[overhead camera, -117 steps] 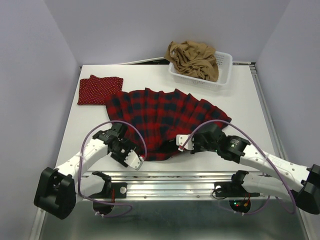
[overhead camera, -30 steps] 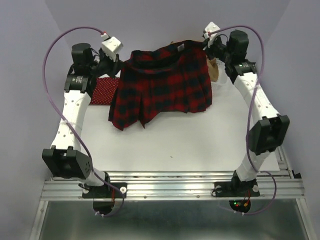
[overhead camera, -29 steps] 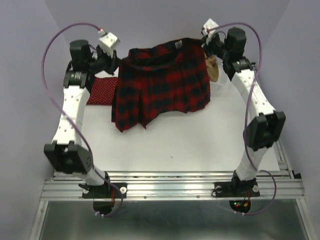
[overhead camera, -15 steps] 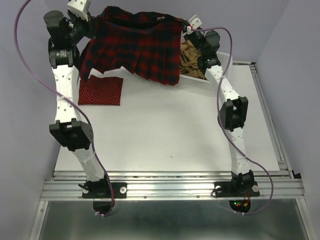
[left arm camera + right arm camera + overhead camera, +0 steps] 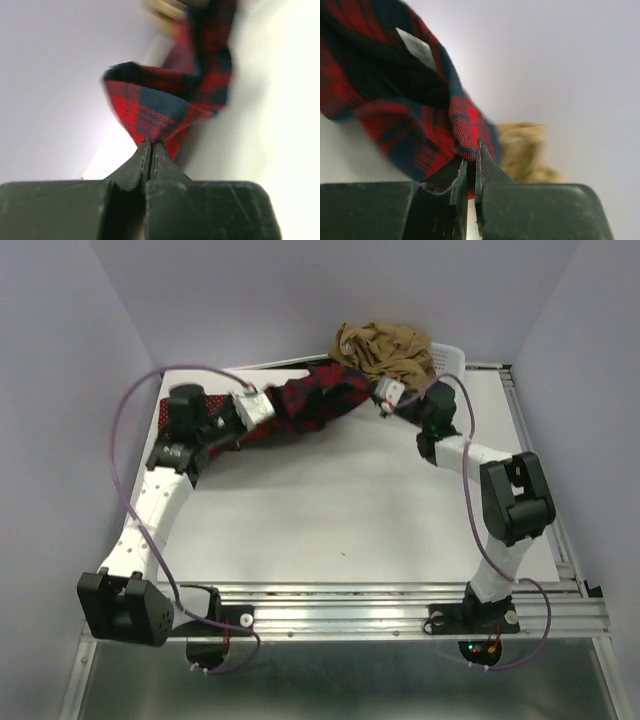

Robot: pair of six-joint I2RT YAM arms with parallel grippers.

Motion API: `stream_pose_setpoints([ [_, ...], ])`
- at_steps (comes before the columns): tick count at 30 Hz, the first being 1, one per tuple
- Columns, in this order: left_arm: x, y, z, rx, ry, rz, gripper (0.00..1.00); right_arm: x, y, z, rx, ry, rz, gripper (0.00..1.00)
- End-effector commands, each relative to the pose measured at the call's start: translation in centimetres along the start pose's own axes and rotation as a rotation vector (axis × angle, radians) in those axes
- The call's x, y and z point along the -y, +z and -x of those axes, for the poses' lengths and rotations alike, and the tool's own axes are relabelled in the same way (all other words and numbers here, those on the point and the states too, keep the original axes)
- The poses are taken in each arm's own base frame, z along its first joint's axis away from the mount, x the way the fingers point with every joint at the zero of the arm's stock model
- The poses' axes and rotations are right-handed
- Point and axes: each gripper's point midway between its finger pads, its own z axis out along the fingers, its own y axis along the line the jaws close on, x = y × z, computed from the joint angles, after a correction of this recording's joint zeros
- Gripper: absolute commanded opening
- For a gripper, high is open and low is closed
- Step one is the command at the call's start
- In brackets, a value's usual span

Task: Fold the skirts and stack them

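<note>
Plaid skirt (image 5: 375, 110) label (image 5: 417, 49), right-wrist view only.

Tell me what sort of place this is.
Probably a robotics lab work cell, not a home. Plain lavender walls box in a white table, two robot arms are bolted to an aluminium rail at its near edge, and a white basket holds a tan skirt.
</note>
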Motion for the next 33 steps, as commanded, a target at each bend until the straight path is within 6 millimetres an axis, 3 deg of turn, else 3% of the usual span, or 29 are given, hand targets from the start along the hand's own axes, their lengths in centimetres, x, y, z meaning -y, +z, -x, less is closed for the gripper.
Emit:
stream_pose_setpoints([
  [1,11.1,-1.8,-2.9,-0.040,0.185,-0.280,0.00,-4.7,-5.8,2.1,0.074,-0.181,0.153,0.01],
  [3,15.1,-3.0,-3.7,-0.053,0.174,-0.387,0.00,-5.3,-7.9,2.7,0.057,-0.207,0.181,0.01],
  [4,16.8,-3.5,-3.8,-0.047,0.200,-0.430,0.00,-6.7,-9.8,1.0,0.003,-0.183,0.215,0.01],
  [6,20.1,-3.9,-3.4,-0.031,0.194,-0.532,0.00,-7.0,-11.6,1.2,-0.016,-0.248,0.241,0.01],
  [7,21.3,-4.0,-3.3,-0.028,0.178,-0.572,0.00,-8.6,-13.5,-0.6,-0.076,-0.202,0.286,0.01],
  [8,23.3,-4.2,-2.7,-0.006,0.177,-0.641,0.00,-9.3,-14.3,-0.6,-0.078,-0.203,0.315,0.01],
  [10,25.6,-4.1,-2.6,-0.012,0.160,-0.723,0.00,-9.7,-15.6,-0.2,-0.079,-0.283,0.340,0.01],
  [11,26.7,-4.1,-2.5,-0.012,0.143,-0.754,0.00,-11.3,-16.7,-0.9,-0.104,-0.252,0.382,0.01],
  [15,30.7,-2.9,-1.0,0.026,0.159,-0.852,0.00,-11.6,-19.2,-2.4,-0.210,-0.293,0.404,0.02],
  [16,32.5,-2.8,-1.0,0.019,0.166,-0.907,0.00,-11.3,-19.7,-2.9,-0.242,-0.316,0.399,0.14],
  [17,33.0,-2.6,-0.5,0.025,0.169,-0.925,0.03,-11.7,-20.3,-3.3,-0.276,-0.310,0.415,0.23],
  [18,33.8,-2.6,-0.2,0.025,0.163,-0.948,0.08,-10.7,-21.1,-4.1,-0.334,-0.323,0.400,0.35],
  [19,34.9,-2.5,0.4,0.032,0.169,-0.983,0.23,-9.6,-21.9,-4.7,-0.373,-0.343,0.390,0.67],
  [21,35.6,-2.4,2.1,0.058,0.166,-1.007,0.41,-8.3,-23.8,-6.2,-0.492,-0.342,0.388,0.92],
  [24,35.1,-2.5,4.3,0.087,0.134,-1.002,0.55,-5.8,-25.7,-7.7,-0.604,-0.353,0.333,0.96],
  [25,34.3,-2.3,5.7,0.098,0.115,-0.977,0.56,-4.2,-25.9,-7.7,-0.628,-0.361,0.301,0.96],
  [27,32.7,-1.8,6.0,0.058,0.073,-0.918,0.55,-2.3,-27.0,-9.0,-0.710,-0.248,0.216,0.96],
  [28,31.7,-1.6,6.4,0.043,0.032,-0.892,0.54,0.9,-25.7,-8.1,-0.708,-0.250,0.153,0.95],
  [30,28.7,-0.8,4.9,-0.012,-0.065,-0.823,0.52,2.0,-25.0,-8.2,-0.739,-0.100,0.145,0.92],
  [31,27.8,-0.2,3.9,-0.048,-0.118,-0.792,0.51,1.7,-24.3,-9.2,-0.745,0.038,0.149,0.86],
  [32,26.7,0.3,2.8,-0.106,-0.185,-0.747,0.50,3.1,-22.0,-6.9,-0.687,0.123,0.175,0.84],
  [33,25.7,0.9,1.5,-0.156,-0.226,-0.706,0.49,2.8,-20.8,-6.6,-0.673,0.194,0.190,0.81],
])
